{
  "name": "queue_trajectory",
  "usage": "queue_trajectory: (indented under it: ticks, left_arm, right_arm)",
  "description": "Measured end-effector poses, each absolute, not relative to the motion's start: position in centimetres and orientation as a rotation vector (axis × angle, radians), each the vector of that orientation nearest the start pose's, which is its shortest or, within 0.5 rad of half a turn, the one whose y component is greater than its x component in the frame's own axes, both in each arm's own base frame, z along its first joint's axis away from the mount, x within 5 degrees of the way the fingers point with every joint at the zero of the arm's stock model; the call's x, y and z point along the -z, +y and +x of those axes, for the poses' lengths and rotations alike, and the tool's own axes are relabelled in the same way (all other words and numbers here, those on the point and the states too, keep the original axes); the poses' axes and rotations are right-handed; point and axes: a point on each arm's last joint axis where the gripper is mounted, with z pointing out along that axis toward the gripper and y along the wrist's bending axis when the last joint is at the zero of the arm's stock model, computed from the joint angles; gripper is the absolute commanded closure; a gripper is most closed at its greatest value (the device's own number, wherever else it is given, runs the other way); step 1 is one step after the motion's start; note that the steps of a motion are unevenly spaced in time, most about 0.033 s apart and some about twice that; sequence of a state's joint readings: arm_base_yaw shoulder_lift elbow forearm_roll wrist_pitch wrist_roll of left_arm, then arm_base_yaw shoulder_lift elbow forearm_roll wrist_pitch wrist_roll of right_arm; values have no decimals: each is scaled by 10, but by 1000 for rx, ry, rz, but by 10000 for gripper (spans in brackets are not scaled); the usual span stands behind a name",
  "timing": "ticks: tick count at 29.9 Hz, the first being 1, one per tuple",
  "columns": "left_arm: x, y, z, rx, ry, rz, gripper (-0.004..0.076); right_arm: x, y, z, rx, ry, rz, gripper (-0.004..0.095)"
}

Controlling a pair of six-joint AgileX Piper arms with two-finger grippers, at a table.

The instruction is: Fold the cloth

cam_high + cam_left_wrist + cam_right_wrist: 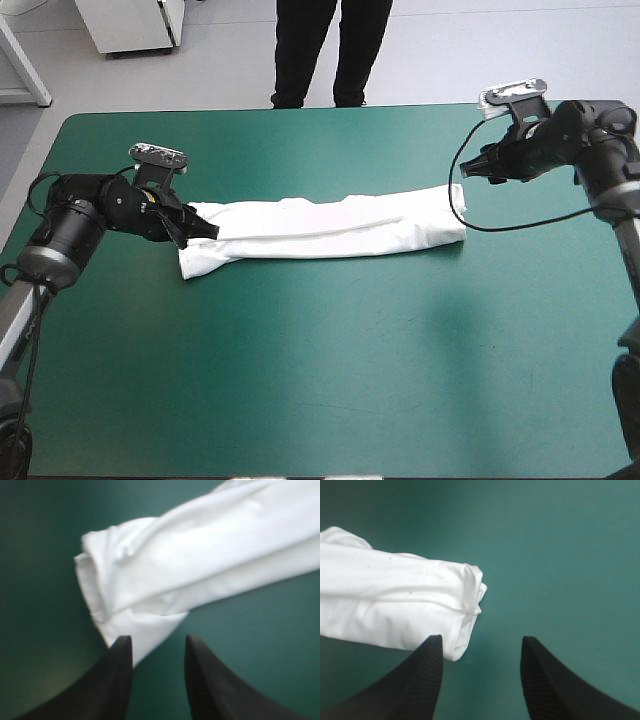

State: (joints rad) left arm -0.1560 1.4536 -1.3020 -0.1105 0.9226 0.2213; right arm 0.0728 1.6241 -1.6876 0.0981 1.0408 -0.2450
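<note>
Worktop (330, 380) in its teal-green cover fills the lower frame of the high view. Across mid-frame lies the T-shirt (330, 228), folded into a long white band running from centre left to centre right. My left pincer (205, 232) sits at the band's left end, released, its black fingers (112, 680) apart with a corner of cloth lying well below their tips. Farther up, at upper right, my right pincer (468, 170) hangs by the band's right end, also released, the rolled end well below one finger.
</note>
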Motion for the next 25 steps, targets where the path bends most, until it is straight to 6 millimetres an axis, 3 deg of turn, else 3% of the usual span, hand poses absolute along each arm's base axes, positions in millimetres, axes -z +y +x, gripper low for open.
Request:
queue_trajectory:
  ticks: [2,3,6,8,13,18,25]
  left_arm:
    - [-346,-63,293,223,2501,465,725]
    - [-349,-68,290,296,2480,490,741]
    - [-355,-84,284,425,2407,595,746]
    - [-357,-95,284,495,2368,639,746]
    - [-347,-118,299,601,2335,691,746]
    - [-329,-145,335,637,2352,748,746]
    - [-313,-186,386,707,2340,826,746]
  right_arm:
    - [-406,31,335,-38,2396,-355,530]
    - [-412,30,324,-26,2384,-350,575]
    - [-420,24,297,21,2372,-327,704]
    - [-423,20,280,50,2362,-298,735]
    - [-420,14,253,92,2365,-253,670]
    - [-412,18,254,43,2380,-278,534]
    - [-395,23,275,-19,2427,-293,517]
